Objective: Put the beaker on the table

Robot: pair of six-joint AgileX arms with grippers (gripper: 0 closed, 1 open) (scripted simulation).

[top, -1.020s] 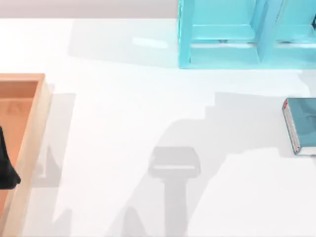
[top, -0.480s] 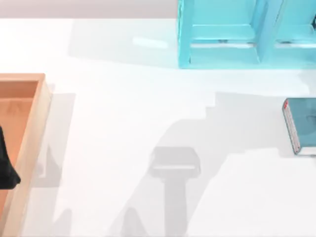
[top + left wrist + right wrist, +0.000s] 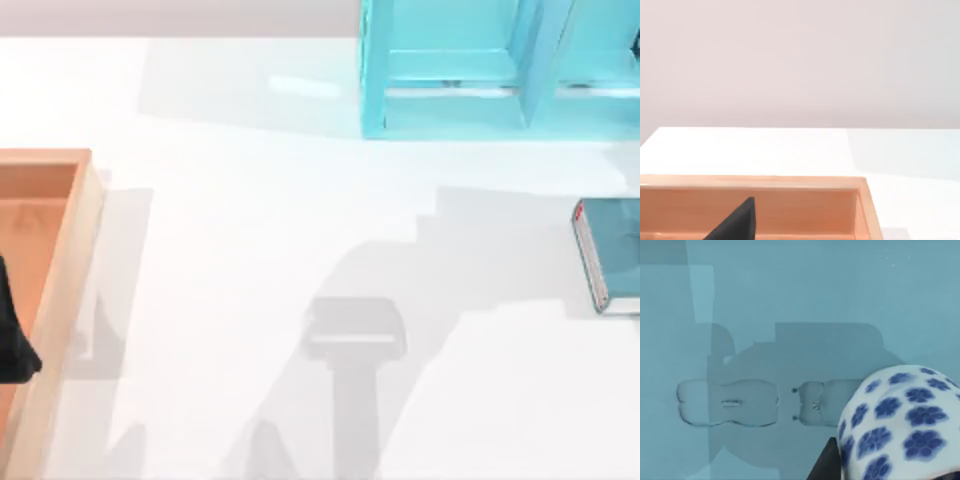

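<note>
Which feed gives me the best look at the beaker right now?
The right wrist view: the beaker, white with blue flowers, sits close up over the teal book, a dark finger beside it. The top view gives the shelf and table; the left wrist view gives the wooden tray.

Left gripper (image 3: 12,335): matte black, no markings, screws or cables visible; tapered dark shape over the orange-brown tray (image 3: 60,290). Its finger (image 3: 737,222) is a plain black wedge narrowing to a point. Right arm finger (image 3: 829,465): same flat black, straight-edged.
</note>
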